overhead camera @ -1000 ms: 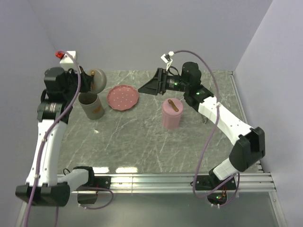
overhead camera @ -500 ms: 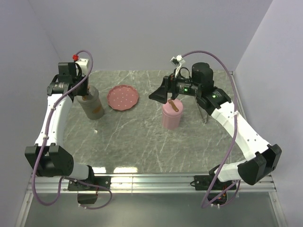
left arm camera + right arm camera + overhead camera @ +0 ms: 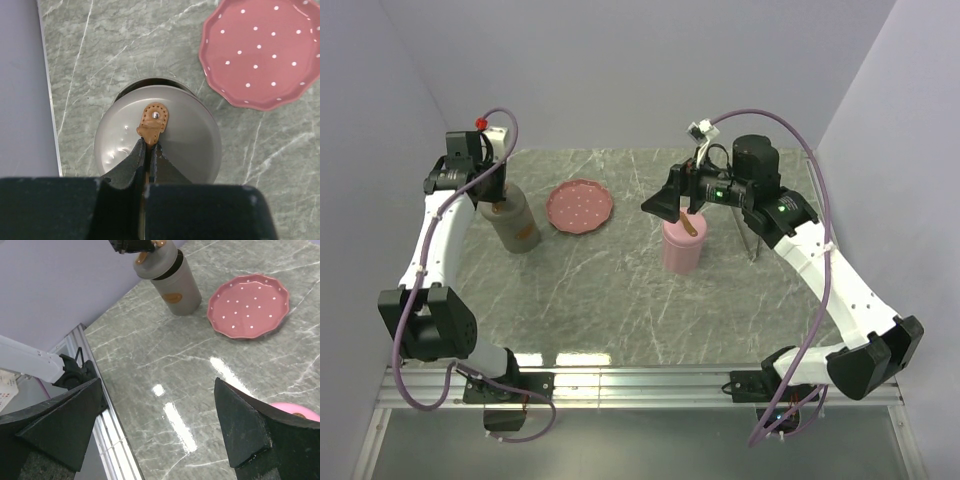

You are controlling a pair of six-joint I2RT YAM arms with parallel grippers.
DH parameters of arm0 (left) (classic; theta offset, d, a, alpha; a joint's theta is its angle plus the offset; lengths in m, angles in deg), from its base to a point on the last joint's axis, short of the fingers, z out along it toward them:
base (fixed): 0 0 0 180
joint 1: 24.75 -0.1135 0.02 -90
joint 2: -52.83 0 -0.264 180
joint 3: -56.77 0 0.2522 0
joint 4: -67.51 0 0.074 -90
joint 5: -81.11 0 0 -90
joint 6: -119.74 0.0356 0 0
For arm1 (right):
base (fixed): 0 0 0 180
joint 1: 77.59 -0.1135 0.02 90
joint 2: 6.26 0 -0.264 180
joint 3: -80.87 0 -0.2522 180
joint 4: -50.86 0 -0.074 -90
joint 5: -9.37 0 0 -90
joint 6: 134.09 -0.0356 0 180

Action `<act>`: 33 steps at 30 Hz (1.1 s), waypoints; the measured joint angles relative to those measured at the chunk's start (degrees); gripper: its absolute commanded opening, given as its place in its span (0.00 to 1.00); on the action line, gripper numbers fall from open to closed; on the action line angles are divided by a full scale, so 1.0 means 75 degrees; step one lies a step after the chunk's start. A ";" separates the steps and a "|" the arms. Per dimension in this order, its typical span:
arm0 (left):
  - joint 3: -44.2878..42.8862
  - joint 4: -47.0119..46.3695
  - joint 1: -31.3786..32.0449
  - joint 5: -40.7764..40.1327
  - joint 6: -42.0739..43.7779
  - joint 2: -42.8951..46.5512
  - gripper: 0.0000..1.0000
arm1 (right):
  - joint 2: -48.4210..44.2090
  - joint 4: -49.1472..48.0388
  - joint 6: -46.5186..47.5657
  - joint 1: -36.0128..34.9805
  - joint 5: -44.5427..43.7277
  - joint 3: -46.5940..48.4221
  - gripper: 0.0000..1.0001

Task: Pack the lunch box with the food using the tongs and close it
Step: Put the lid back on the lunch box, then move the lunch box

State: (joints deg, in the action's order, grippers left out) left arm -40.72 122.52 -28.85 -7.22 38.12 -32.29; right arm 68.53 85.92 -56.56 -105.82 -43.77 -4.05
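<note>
We find the left jaws shut on the brown tab [image 3: 154, 119] of the grey lid [image 3: 192, 137]; the right jaws gape wide and empty above the pink container [image 3: 680, 252].

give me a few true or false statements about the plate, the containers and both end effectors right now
1. The left end effector is shut on the brown tab of the grey lid. True.
2. The pink dotted plate holds food. False: it is bare.
3. The right end effector is shut. False: its fingers stand wide open.
4. In the top view, the pink container stands right of the plate. True.
</note>
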 measured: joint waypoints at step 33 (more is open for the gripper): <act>0.1058 -0.1309 -0.0166 0.0405 0.0195 -0.0350 0.00 | -0.0239 -0.0029 -0.0050 0.0175 0.0050 -0.0289 1.00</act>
State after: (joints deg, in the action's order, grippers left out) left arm -32.78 112.71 -30.09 -4.18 39.59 -34.92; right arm 66.73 85.70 -56.93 -104.51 -43.40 -6.22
